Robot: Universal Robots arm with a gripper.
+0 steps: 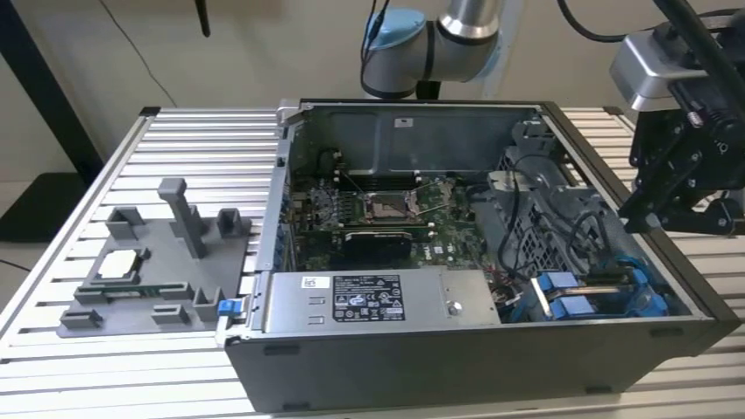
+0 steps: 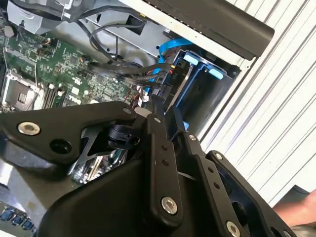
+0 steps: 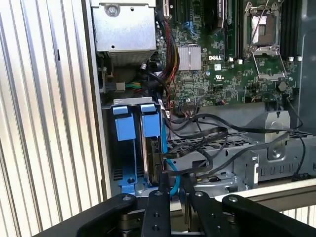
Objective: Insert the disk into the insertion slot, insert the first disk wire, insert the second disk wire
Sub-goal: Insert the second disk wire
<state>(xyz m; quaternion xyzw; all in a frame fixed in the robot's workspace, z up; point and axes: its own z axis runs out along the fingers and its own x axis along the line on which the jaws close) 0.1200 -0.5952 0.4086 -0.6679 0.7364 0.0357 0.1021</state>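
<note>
Currently black hand [image 3: 172, 190], fingers nearly shut, hovers at the blue-railed grey metal insertion slot [image 3: 136, 148]; loose black cables [image 3: 207, 140] could snag it.

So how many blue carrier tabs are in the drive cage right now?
2, side by side at the cage's end in the first wrist view: one blue tab nearer the case wall, the other beside the cables. More may be hidden.

Print on the power-supply box [image 1: 466, 301] label [image 1: 363, 298] is illegibly small.
</note>
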